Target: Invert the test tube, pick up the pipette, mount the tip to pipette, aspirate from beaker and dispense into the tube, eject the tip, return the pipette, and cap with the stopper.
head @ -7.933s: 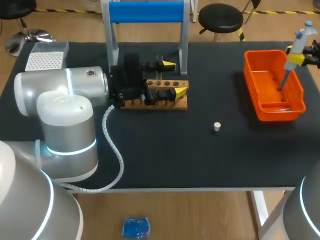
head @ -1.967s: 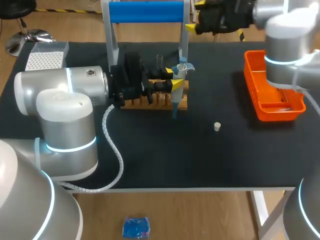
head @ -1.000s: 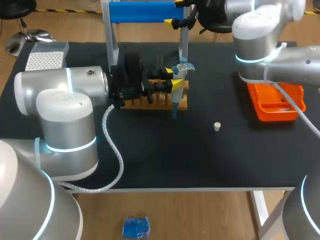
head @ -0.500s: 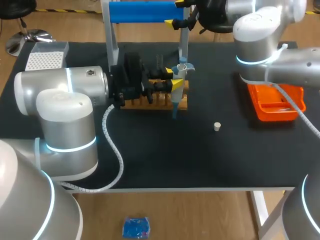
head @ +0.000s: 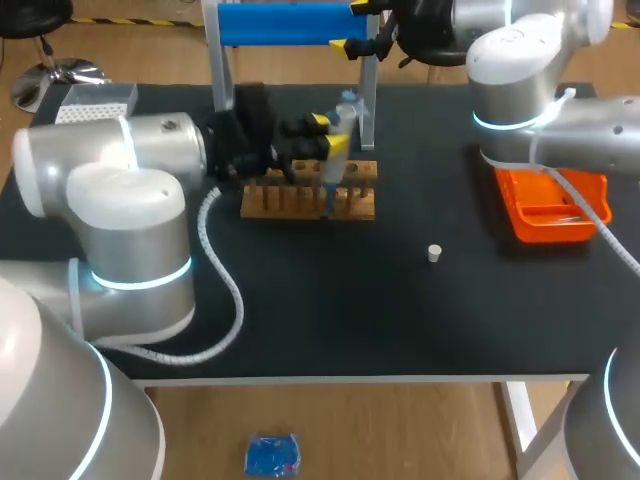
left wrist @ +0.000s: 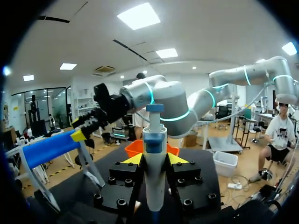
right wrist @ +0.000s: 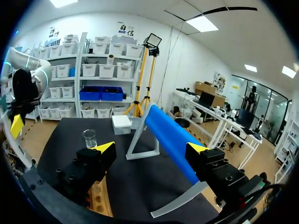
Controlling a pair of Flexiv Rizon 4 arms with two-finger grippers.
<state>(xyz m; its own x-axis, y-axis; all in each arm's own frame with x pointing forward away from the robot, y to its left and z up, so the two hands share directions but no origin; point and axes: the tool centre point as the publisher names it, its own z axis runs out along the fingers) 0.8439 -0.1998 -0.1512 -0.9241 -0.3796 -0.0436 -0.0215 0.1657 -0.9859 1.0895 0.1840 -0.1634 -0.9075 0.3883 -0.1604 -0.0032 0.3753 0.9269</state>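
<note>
Both fingers of my left gripper [left wrist: 154, 159] clamp the pipette [left wrist: 154, 140], upright between them over the rack [head: 300, 203]; right gripper [right wrist: 150, 148] gapes around the blue stand bar [right wrist: 168, 133]; likely return-pipette step, next: hang it there.

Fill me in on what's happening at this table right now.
The left gripper is shut on the pipette and holds it upright over the wooden rack. The right gripper is open at the end of the stand's blue bar, with nothing in it. The white stopper lies loose on the mat, so capping is not yet done.
</note>
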